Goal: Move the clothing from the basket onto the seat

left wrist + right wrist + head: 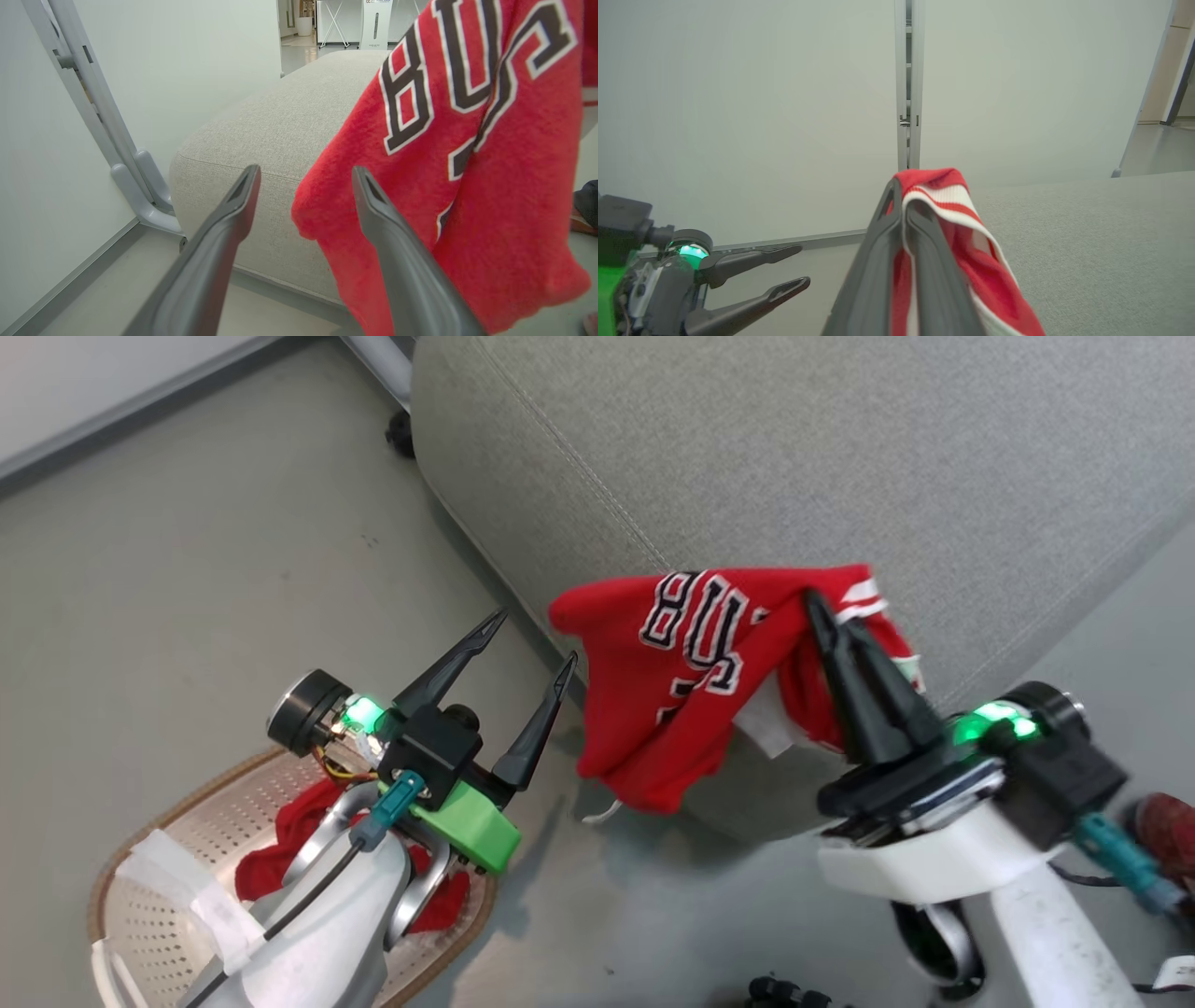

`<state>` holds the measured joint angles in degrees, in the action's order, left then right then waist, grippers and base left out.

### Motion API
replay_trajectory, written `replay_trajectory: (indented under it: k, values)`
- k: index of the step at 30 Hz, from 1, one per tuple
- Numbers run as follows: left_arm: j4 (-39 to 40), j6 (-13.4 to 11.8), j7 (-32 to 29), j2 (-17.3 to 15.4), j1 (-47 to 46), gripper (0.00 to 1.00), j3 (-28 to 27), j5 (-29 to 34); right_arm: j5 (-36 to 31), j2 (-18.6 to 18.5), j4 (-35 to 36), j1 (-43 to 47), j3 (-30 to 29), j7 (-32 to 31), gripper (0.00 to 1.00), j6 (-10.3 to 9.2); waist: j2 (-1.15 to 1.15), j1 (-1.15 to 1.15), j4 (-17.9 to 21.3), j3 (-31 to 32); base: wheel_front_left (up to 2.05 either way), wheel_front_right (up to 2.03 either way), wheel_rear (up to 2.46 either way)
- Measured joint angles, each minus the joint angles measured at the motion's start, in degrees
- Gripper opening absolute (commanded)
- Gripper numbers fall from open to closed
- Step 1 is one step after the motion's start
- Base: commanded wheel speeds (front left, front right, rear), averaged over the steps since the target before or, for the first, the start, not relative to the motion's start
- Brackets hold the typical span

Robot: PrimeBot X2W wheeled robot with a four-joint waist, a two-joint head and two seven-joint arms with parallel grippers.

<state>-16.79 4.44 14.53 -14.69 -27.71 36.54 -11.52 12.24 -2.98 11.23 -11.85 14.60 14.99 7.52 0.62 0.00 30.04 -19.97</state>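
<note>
Grey floor [187,569], lower left: basket [245,803] holds a red garment [280,840] under your left gripper [535,637], jaws spread wide and empty. Centre: right gripper [826,616] is clamped on the jersey [691,709] by its striped trim, so it hangs at the front edge of the seat [840,457], not yet laid on top.

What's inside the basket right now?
A crumpled red garment lies in the basket. The left forearm covers part of it, so anything more beneath cannot be seen.

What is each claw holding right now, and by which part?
The right claw pinches the red jersey by its striped trim; the left claw is open, empty.
</note>
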Motion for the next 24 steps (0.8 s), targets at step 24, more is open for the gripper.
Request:
replay_trajectory:
  k: [24]
  values:
    - [10.45,-0.18,-8.68,-5.84,-5.2,1.0,0.83,2.16,7.45,-20.71,-13.14,-47.73,-20.58,0.01,0.0,0.0,0.0,0.01,-2.88,-17.75,0.0,0.0,0.0]
